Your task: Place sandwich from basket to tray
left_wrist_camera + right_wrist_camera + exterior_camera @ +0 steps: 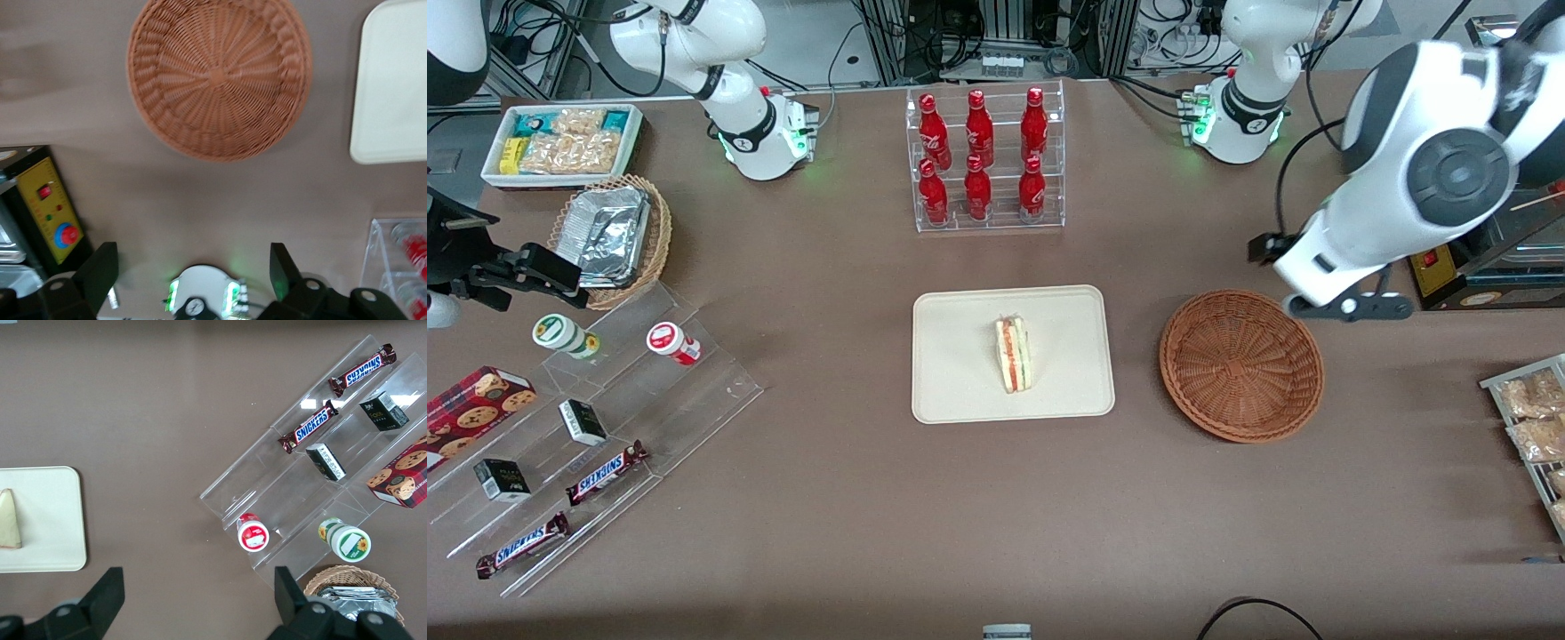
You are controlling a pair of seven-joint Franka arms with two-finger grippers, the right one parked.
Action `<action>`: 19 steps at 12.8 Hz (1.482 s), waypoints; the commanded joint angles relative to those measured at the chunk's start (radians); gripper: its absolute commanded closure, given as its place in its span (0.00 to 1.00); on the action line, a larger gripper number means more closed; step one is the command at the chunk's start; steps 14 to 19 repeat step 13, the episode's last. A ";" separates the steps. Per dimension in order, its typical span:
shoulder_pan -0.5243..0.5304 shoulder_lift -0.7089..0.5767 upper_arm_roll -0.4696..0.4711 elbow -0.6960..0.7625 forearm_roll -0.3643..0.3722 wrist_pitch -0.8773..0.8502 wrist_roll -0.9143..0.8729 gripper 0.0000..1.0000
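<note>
The sandwich [1014, 356] [8, 519], a pale bread wedge with red and green filling at its edge, lies on the cream tray [960, 373] [393, 100] [47, 520] near its middle. The round reddish-brown basket [1240, 364] [219, 77] sits beside the tray toward the working arm's end, with nothing in it. My gripper [1352, 307] [192, 253] hangs high above the table, just farther from the front camera than the basket. Its fingers [107, 260] are spread wide open with nothing between them.
A clear rack of red bottles [985, 160] stands farther back than the tray. A black appliance with a yellow panel [1485, 258] [50, 210] sits close to my gripper. Snack packets [1534, 418] lie at the working arm's table edge. A stepped acrylic display [596, 418] fills the parked arm's end.
</note>
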State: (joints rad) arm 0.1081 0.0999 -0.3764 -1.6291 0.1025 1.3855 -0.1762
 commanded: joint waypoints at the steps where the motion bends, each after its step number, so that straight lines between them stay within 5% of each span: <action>1: -0.015 -0.055 0.095 -0.026 -0.023 -0.037 0.156 0.00; 7: -0.015 -0.081 0.313 0.072 -0.067 -0.080 0.368 0.00; 19: -0.016 -0.081 0.350 0.127 -0.061 -0.068 0.374 0.00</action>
